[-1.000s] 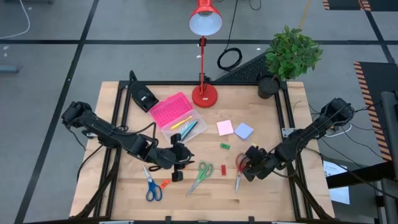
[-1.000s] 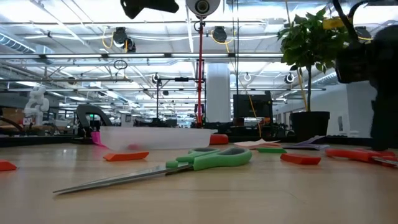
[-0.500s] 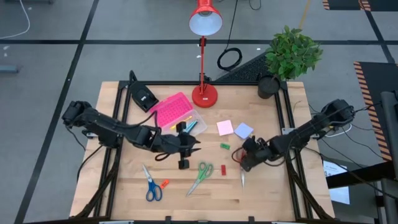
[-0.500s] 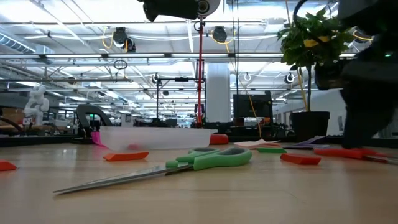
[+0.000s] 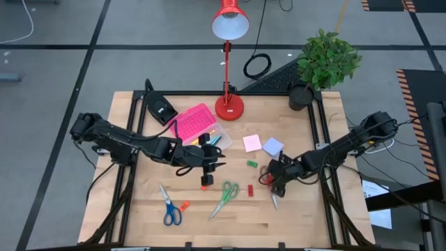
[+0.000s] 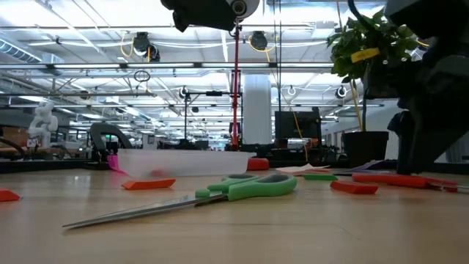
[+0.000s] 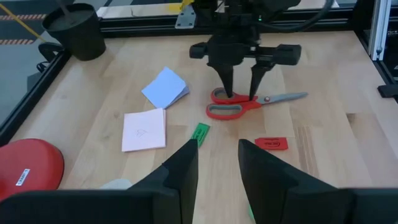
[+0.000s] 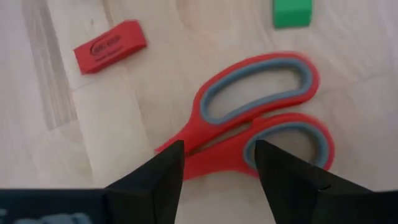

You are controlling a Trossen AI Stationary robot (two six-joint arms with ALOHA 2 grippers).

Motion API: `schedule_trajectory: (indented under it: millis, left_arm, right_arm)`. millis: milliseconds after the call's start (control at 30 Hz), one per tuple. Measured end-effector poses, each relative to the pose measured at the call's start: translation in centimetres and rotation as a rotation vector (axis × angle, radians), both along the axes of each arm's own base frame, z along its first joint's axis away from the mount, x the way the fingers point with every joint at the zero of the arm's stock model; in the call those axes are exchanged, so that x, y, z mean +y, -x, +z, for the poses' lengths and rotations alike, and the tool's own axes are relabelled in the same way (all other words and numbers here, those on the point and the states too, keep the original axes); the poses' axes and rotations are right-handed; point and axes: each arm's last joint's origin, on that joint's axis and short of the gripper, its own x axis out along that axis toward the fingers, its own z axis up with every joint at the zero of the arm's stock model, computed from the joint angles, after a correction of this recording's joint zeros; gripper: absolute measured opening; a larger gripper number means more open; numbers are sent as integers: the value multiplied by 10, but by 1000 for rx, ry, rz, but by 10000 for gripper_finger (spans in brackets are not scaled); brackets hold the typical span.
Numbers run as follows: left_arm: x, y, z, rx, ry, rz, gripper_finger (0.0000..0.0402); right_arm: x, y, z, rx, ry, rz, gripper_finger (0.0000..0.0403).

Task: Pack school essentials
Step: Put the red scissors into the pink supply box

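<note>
Scissors, red-handled (image 8: 249,134), lie flat on the surface (image 5: 300,216) near its right side. My right end effector (image 7: 239,84) hangs over the handle loops, fingers apart, 1 tip toward each side, set for a grip at the handles. Long axis: blades point away from the green eraser (image 5: 251,164). Left end effector (image 5: 209,162) hovers, fingers apart, beside the pink-lidded box (image 5: 197,127).

Scissors (image 5: 270,189) right of erasers (image 5: 251,189), sticky-note pads (image 5: 263,145) behind.

Three scissors: blue (image 5: 169,207), green (image 5: 224,197), red (image 5: 270,183). Two sticky-note pads: pink (image 5: 251,143), blue (image 5: 273,146). Four erasers: two orange (image 5: 185,206), one red (image 5: 250,189), one green (image 5: 251,164).
</note>
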Motion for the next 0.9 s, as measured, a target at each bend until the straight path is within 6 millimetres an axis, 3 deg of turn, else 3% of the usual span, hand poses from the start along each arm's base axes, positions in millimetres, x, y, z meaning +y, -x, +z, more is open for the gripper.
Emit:
schedule_trajectory:
  millis: [467, 900]
  left_arm:
    - [-1, 0, 0, -2, 0, -2, 118]
    - [-1, 0, 1, -4, 0, -2, 118]
  right_arm:
    - [-13, -4, -1, -13, -68, -356, 227]
    - [-15, -5, -22, 102, 36, -329, 207]
